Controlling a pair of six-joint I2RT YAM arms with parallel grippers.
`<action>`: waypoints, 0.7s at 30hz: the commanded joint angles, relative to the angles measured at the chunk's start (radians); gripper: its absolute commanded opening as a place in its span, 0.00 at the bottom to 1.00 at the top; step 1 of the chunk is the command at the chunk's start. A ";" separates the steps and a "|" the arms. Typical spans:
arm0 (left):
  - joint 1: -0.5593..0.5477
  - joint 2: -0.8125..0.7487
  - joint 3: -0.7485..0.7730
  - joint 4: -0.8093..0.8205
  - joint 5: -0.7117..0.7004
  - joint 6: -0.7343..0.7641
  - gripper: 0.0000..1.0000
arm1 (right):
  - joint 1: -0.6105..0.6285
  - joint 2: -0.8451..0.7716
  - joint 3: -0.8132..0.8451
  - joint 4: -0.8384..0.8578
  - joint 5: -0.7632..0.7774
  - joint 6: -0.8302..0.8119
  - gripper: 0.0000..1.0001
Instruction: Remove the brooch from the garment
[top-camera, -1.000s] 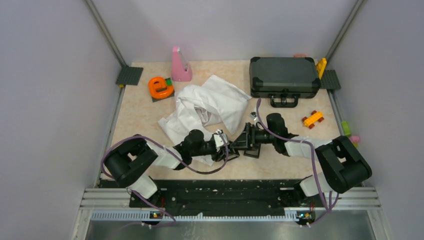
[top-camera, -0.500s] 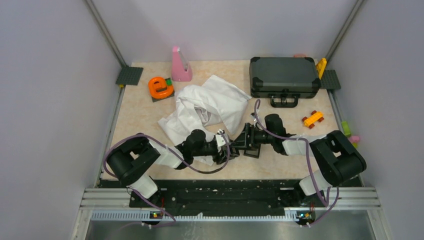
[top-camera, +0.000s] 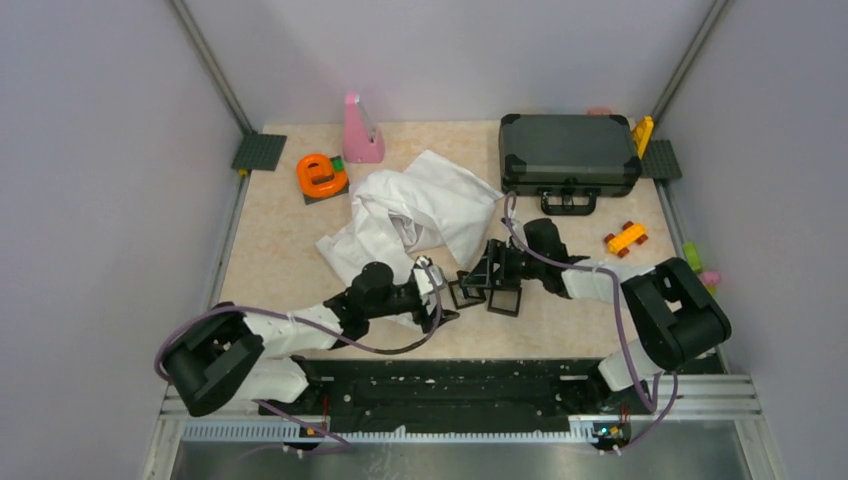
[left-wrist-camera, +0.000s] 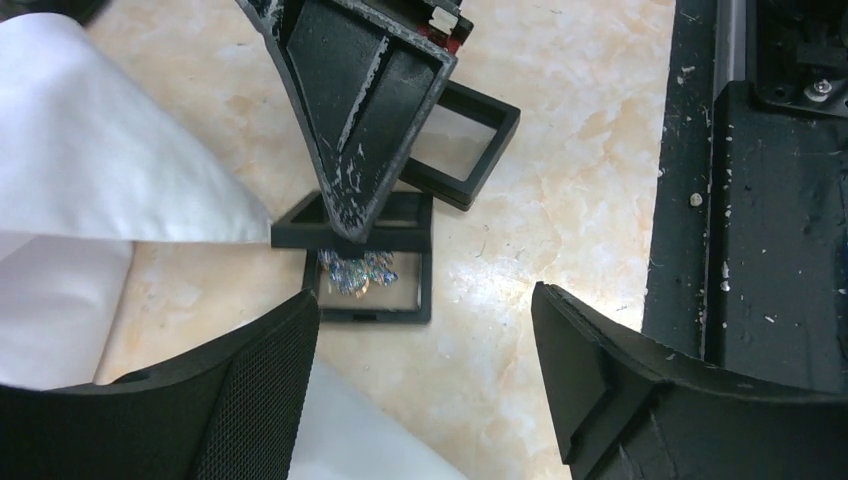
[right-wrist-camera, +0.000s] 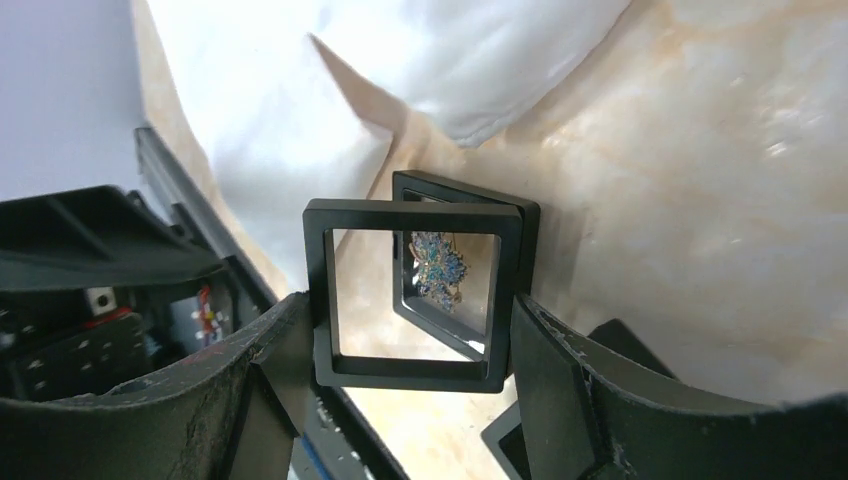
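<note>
My right tool (right-wrist-camera: 408, 330) grips a black frame (right-wrist-camera: 412, 215). My left tool (left-wrist-camera: 422, 305) hangs open, with the brooch (left-wrist-camera: 358, 272) in a tray (left-wrist-camera: 365, 316) at its 10 o'clock.

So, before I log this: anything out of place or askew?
The brooch lies in a black tray on the table, off the garment; the right hand holds a second frame tilted above it.

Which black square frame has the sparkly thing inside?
The flat frame beside the garment holds the brooch. The upright frame in the right hand and the far one are empty.
</note>
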 joint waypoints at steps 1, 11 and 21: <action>-0.004 -0.114 -0.042 -0.079 -0.130 -0.069 0.82 | 0.002 -0.049 0.100 -0.176 0.166 -0.138 0.36; -0.001 -0.219 -0.027 -0.185 -0.340 -0.193 0.83 | -0.054 -0.029 0.187 -0.367 0.416 -0.228 0.36; 0.000 -0.255 -0.030 -0.198 -0.326 -0.203 0.83 | -0.257 -0.003 0.251 -0.456 0.504 -0.278 0.36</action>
